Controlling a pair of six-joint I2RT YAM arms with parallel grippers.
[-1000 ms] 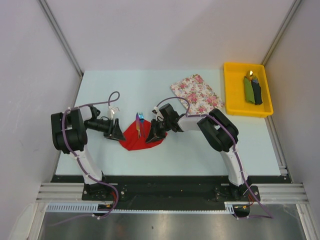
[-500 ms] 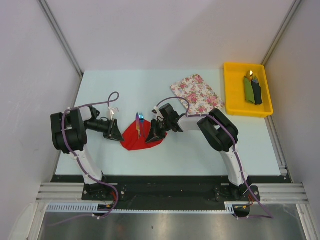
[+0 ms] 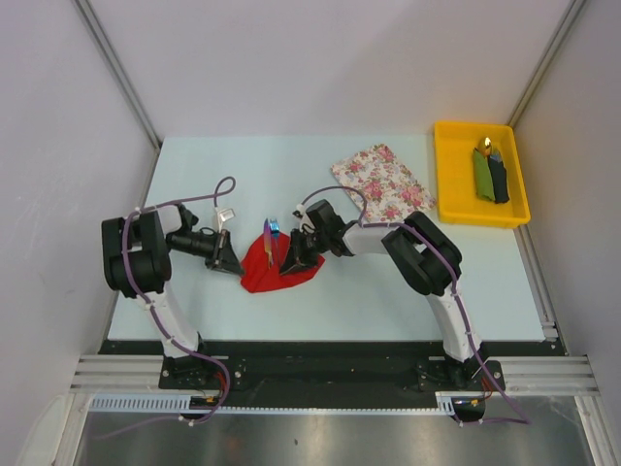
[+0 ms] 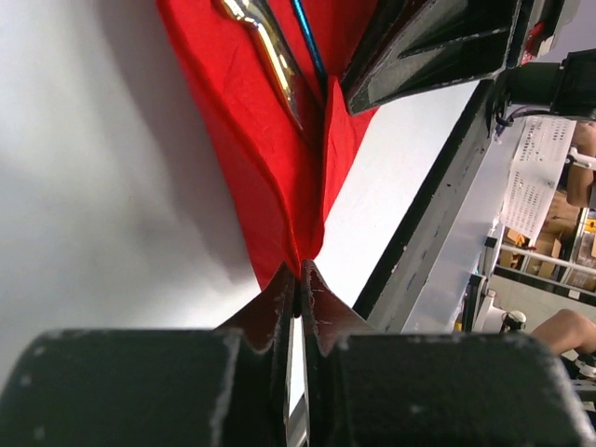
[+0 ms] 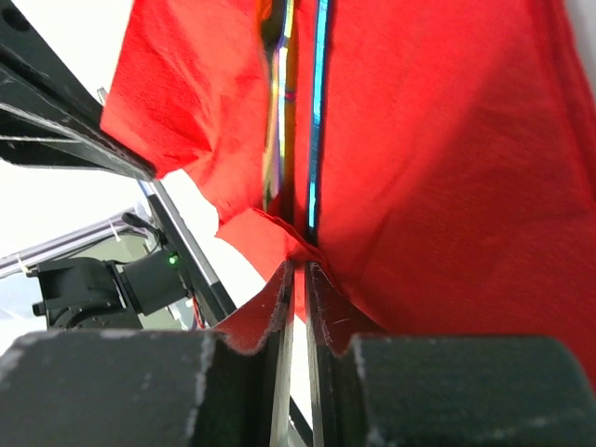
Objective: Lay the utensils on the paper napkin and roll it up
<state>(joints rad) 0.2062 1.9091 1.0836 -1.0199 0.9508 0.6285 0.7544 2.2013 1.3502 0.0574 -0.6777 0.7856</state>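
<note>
The red paper napkin (image 3: 264, 272) lies mid-table, bunched between both grippers. The utensils (image 3: 272, 237), thin blue and pink-purple sticks, lie on it with their ends past its far edge. My left gripper (image 3: 236, 265) is shut on the napkin's left corner (image 4: 300, 265). My right gripper (image 3: 291, 264) is shut on a fold near the napkin's middle. The right wrist view shows the utensils (image 5: 315, 112) lying along a fold of the napkin (image 5: 447, 149). The left wrist view shows a shiny utensil (image 4: 270, 51) and a blue one on the napkin (image 4: 261, 140).
A floral-print cloth (image 3: 382, 181) lies at the back right of the table. A yellow tray (image 3: 456, 194) at the far right holds a green roll (image 3: 482, 172) and a dark roll (image 3: 499, 179). Grey walls stand on both sides.
Both grippers have drawn closer together, the left one moving right with its corner. The napkin is more bunched and narrower than before.
</note>
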